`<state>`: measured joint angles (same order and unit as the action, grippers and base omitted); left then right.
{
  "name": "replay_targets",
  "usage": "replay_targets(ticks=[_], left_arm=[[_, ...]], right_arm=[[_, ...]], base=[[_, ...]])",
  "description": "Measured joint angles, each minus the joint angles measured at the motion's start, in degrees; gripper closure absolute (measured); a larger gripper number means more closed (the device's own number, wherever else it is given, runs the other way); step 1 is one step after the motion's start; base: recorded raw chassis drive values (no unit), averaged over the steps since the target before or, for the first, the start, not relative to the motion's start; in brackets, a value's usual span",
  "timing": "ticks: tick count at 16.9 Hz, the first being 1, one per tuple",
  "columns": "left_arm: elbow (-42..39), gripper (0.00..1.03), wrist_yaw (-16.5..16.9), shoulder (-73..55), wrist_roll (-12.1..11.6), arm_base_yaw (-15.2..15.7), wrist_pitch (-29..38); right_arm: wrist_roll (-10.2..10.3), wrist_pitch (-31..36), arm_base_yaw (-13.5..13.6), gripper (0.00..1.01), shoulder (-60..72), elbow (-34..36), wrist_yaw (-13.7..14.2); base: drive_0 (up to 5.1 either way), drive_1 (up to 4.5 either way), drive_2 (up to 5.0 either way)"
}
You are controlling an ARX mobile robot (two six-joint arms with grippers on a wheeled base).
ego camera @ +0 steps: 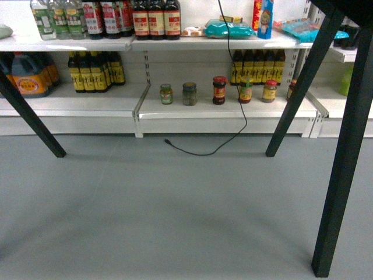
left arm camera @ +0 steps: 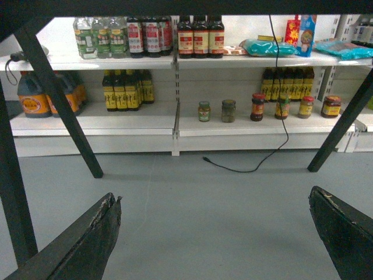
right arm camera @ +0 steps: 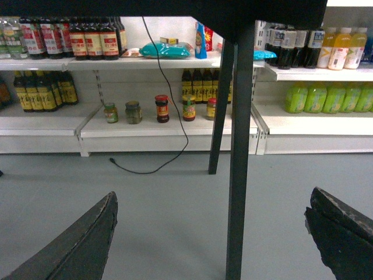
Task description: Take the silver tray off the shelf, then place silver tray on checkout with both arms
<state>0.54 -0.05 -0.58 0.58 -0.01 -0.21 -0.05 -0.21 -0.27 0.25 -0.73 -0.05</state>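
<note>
On my left wrist feed the left gripper (left arm camera: 213,233) has its jaws spread wide, one black finger (left arm camera: 87,242) at the lower left and the other at the lower right, with nothing between them but bare grey floor (left arm camera: 210,198). The right gripper (right arm camera: 213,236) reads the same on its own feed — jaws released, far apart, touching nothing. I cannot find the silver tray in any of my three views, so I can't say where it sits, and no checkout worktop shows either. What I do see is white store shelving along the far side: a lower shelf (ego camera: 221,111) carrying a row of small jars (ego camera: 189,93) near its front lip, dark sauce bottles (ego camera: 96,71) on the board to its left, and more bottles (ego camera: 154,18) on the upper board. A black cable (ego camera: 233,87) hangs down across the shelves and ends loose on the floor. Slanting black table legs (ego camera: 303,81) cut across all views, and a dark slab blocks the top edge of both wrist feeds. Neither arm appears in the head view.
</note>
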Motion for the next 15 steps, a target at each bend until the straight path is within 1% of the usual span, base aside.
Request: replay_targets(ticks=[4, 15], left_arm=[[0.0, 0.05, 0.04, 0.0, -0.39, 0.0, -0.17], [0.0, 0.05, 0.04, 0.0, -0.42, 0.0, -0.09]], right_arm=[[0.07, -0.17, 0.0, 0.03, 0.0, 0.0, 0.04], [0.04, -0.09, 0.0, 0.03, 0.0, 0.0, 0.07]], base=[[0.0, 0.0, 0.0], [0.0, 0.0, 0.0]])
